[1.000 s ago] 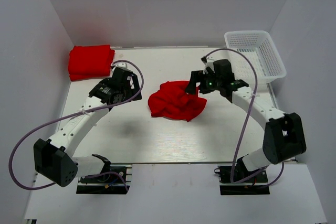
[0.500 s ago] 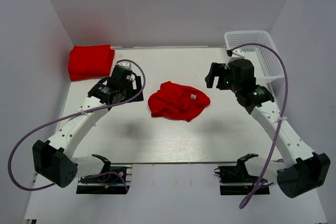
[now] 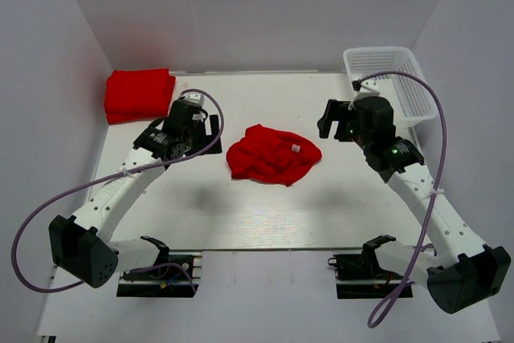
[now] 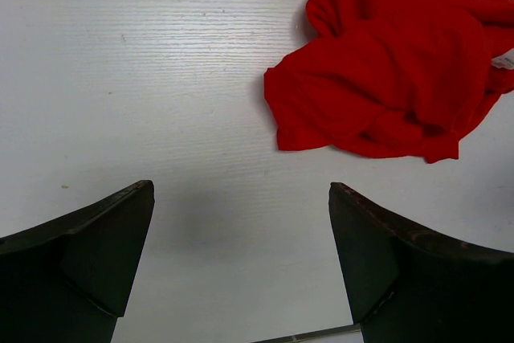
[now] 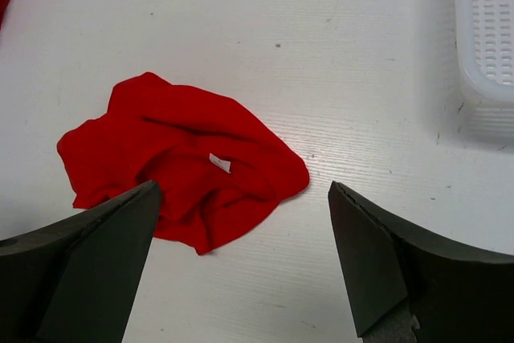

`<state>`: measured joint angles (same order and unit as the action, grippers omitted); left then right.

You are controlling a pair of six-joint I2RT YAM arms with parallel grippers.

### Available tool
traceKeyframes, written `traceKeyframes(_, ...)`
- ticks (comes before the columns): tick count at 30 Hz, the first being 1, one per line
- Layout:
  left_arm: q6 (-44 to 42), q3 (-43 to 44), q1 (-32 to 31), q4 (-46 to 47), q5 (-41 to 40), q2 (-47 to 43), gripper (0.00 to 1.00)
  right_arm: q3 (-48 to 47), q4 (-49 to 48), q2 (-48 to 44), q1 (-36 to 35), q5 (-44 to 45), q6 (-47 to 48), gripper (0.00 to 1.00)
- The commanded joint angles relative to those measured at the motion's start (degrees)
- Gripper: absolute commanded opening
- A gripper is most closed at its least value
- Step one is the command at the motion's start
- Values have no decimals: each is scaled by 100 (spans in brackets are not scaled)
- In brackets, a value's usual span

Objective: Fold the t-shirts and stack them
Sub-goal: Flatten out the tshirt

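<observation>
The right pincer (image 3: 328,121) has released the crumpled t-shirt (image 3: 271,154) and drawn back. It now hovers wide open and empty, with the shirt on the desk (image 3: 265,206) ahead of it. The left pincer (image 4: 241,190), also wide open and empty, faces the shirt from the opposite side. Spreading it flat probably comes next.

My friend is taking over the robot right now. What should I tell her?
Left fingers: open, holding nothing, to the left of the crumpled shirt, not touching it.
Right fingers: open, holding nothing, to the right of that shirt.
Done: folded shirts piled in the far left corner.
Left to do: spread the crumpled shirt flat, fold it and stack it on the pile.
</observation>
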<state>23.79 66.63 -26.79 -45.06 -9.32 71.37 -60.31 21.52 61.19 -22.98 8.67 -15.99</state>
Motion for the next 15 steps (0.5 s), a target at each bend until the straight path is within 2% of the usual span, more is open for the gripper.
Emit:
traceKeyframes(1,-138,-194,15,305,282,-185,100,72,-104,-2,22,-5,34,90)
traceKeyframes(6,-304,-667,15,848,738,-27,100,134,-86,383,22,-75,-36,90)
traceKeyframes(9,-358,-975,-72,1279,922,384,100,187,-69,612,22,-119,-89,90)
traceKeyframes(13,-611,-1205,-72,1911,1775,991,100,257,-86,1104,39,-216,-133,90)
traceKeyframes(15,-752,-1476,-72,2517,2142,1072,100,292,-157,1307,31,-103,-115,90)
